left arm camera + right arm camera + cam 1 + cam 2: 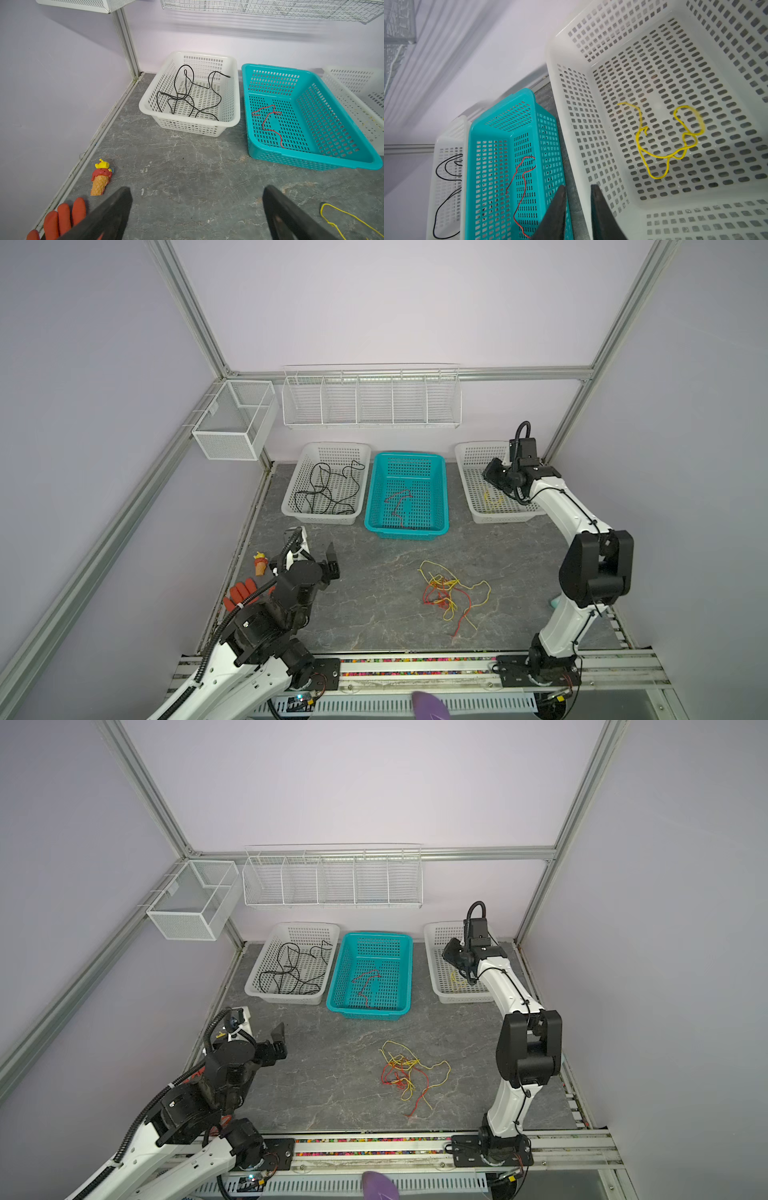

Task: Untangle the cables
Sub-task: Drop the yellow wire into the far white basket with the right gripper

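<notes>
A tangle of red and yellow cables [451,593] [409,1073] lies on the grey table, front centre. At the back, a black cable [328,489] [189,93] lies in the left white basket [291,506]. The teal basket [374,522] holds a red cable [399,502] [523,182]. A yellow cable [492,501] [664,141] lies loose in the right white basket [478,514]. My right gripper [490,473] [578,189] hovers over that basket's left rim, jaws slightly apart and empty. My left gripper [328,558] [196,193] stands wide open and empty at the front left.
A toy ice-cream cone [261,564] [100,178] and an orange glove [241,595] [62,216] lie by the left wall near my left arm. A wire rack [372,400] hangs on the back wall and a mesh box [232,418] on the left wall. A purple object [430,705] pokes in at the front edge.
</notes>
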Action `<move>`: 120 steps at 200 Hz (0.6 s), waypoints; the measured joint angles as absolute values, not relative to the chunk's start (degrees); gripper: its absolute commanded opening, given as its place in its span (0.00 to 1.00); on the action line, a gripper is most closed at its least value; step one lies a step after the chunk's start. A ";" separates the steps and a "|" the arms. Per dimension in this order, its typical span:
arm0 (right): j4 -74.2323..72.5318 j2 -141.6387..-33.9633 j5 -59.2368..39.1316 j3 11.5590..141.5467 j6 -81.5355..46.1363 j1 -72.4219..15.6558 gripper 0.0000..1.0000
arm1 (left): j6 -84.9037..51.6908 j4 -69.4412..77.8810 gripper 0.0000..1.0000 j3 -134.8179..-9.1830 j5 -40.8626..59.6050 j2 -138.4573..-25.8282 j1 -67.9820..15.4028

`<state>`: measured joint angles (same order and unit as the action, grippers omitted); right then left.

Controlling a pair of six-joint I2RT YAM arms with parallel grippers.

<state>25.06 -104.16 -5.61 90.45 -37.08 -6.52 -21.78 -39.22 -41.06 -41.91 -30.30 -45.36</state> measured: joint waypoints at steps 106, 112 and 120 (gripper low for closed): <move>22.20 -72.44 -3.57 57.78 -35.22 -26.74 0.45 | -21.26 -38.89 0.99 -40.93 -40.27 -30.76 -45.36; 22.39 -70.67 -3.46 55.83 -35.14 -28.36 0.46 | -21.17 -38.89 0.99 -40.93 -40.18 -30.98 -45.36; 22.55 -68.51 -3.29 53.49 -34.98 -30.39 0.46 | -21.12 -38.89 0.99 -40.93 -40.03 -31.31 -45.36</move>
